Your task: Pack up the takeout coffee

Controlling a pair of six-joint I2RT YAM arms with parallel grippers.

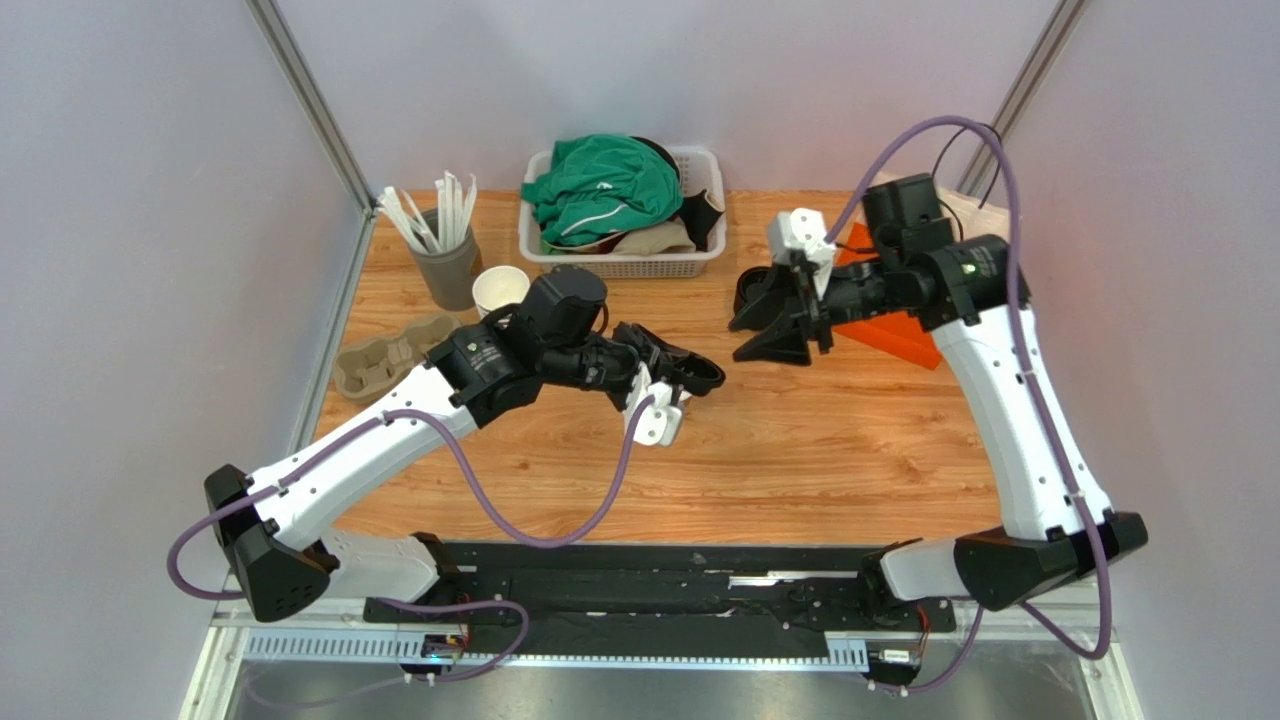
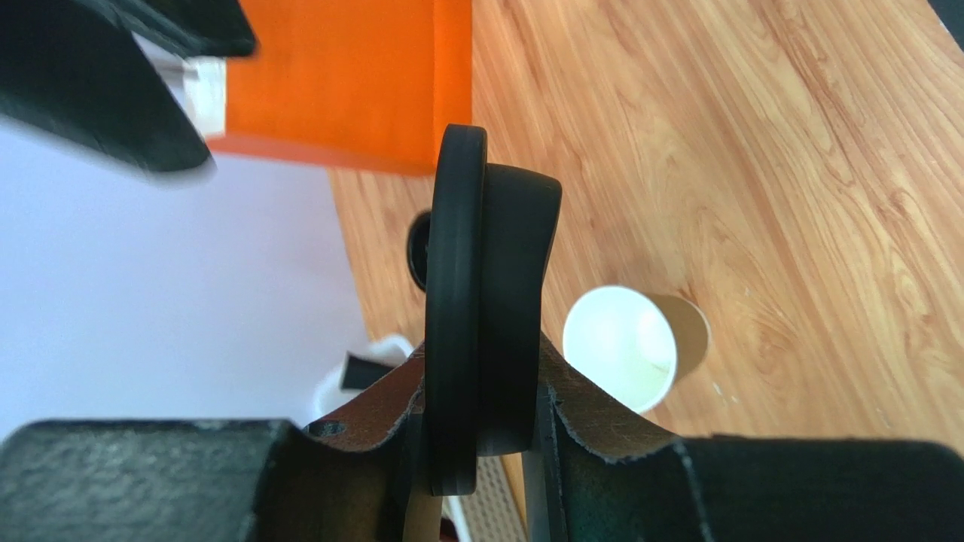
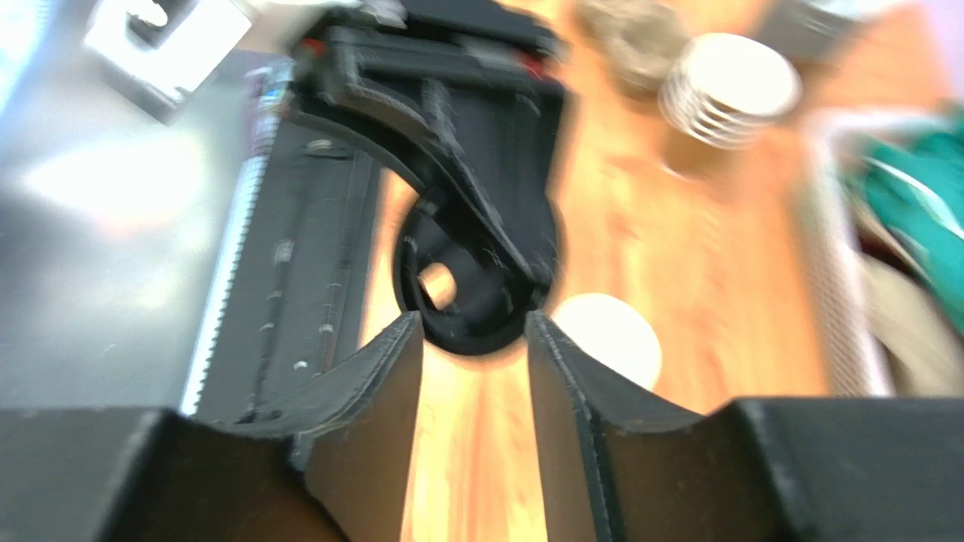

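On table [image 1: 842, 450], below the 2 grippers and hidden in the top view: 1 cup [image 2: 628, 344], brown outside, white inside, lidless, mouth up as far as can be told, long axis roughly vertical. Close by, off the table: 1 black lid [image 2: 458, 305], turned on edge, flat faces sideways. Left gripper [image 1: 684, 365] clamped on that lid, fingers [image 2: 588, 424] narrow, 1 against each face. Right gripper [image 3: 473, 330] facing it from the opposite side, fingers [image 3: 373, 384] parted to a middling gap, nothing between them, tips just beside the lid; cannot tell whether touching. Elsewhere: 1 stack [image 3: 724, 90] of lidless cups at the far left, 1 grey holder [image 1: 446, 273] of white sticks just behind it, 1 pulp carrier [image 1: 383, 363] near it on the left edge, 1 white basket [image 1: 624, 270] with green cloth at the back, 1 orange item [image 2: 340, 79] under the right arm
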